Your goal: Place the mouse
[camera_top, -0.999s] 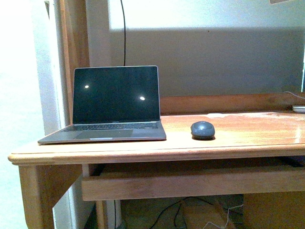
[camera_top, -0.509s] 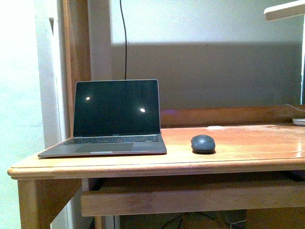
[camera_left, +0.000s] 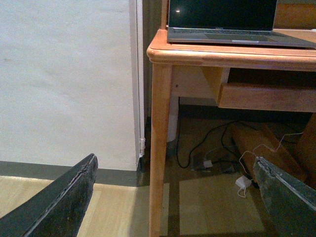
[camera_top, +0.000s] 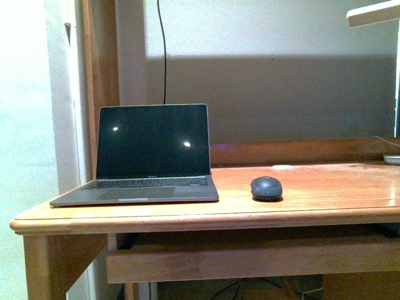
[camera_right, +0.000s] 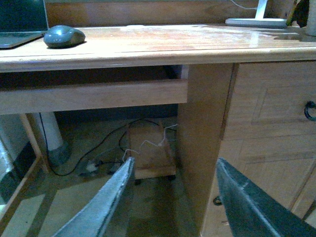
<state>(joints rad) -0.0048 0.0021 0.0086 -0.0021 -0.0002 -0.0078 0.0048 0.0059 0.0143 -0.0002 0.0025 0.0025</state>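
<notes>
The dark grey mouse point(camera_top: 267, 187) lies flat on the wooden desk point(camera_top: 325, 187), just right of the open laptop point(camera_top: 150, 153). In the right wrist view the mouse point(camera_right: 64, 36) rests near the desk's front edge, far above and ahead of my right gripper point(camera_right: 175, 168). That gripper is open and holds nothing, low down by the desk's underside. My left gripper point(camera_left: 175, 170) is open and empty too, a little below desktop height in front of the desk's left leg point(camera_left: 160, 143). Neither gripper shows in the front view.
A drawer front point(camera_top: 250, 259) hangs under the desktop. A cabinet with a dark handle point(camera_right: 310, 109) fills the desk's right side. Cables and a white plug point(camera_left: 243, 182) lie on the floor under the desk. A white lamp base point(camera_right: 256, 21) stands at the back right.
From 1.0 s to 0.5 s ago the front view shifted so the desk sits lower in frame and a white lamp head appeared at upper right. Since then nothing has moved.
</notes>
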